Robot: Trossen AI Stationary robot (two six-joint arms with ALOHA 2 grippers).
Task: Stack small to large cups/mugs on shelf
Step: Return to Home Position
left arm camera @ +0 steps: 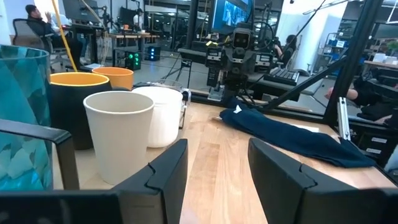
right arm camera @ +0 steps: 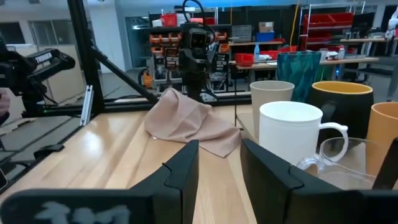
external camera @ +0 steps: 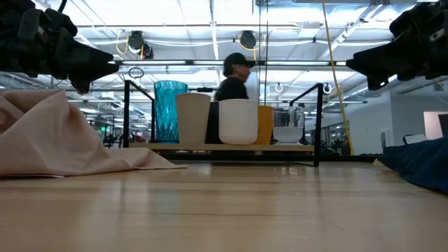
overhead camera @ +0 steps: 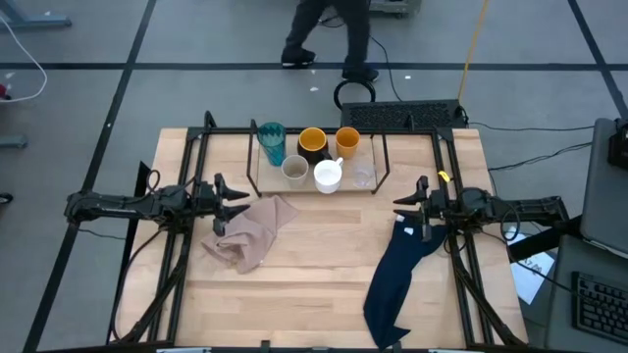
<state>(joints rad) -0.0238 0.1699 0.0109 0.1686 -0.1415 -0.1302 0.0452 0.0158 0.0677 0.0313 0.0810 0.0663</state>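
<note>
1. High view: all six vessels stand on the shelf.
   - Back row: teal glass, black mug, orange cup.
   - Front row: beige cup, white mug, clear cup.
   - None are nested. I'd call the stacking not done yet, and the size order looks loose.
   - Left gripper sits off the shelf's left end, at the edge of the pink cloth.
   - Right gripper sits off the shelf's right end, at the top of the navy cloth.
   - A person is on the floor beyond the shelf.
2. Low view: both grippers hang above the table, clear of the shelf on either side. The cups stand upright and packed close. The teal glass is the tallest, so I judge it the most likely to tip.
3. Left wrist view: jaws apart, nothing between them.
   - The beige cup is beyond the teal glass, with the white mug just beside it.
   - Both look stiff and glazed, so probably slippery. If I had to reorder, I'd pinch across the rim wall rather than the body.
4. Right wrist view: jaws apart and empty.
   - The clear cup sits nearest, just beside the white mug's handle.
   - It looks thin, light and fragile, so use a gentle rim pinch.
   - The black mug is likely the heaviest, so grip its wall deep.
</note>
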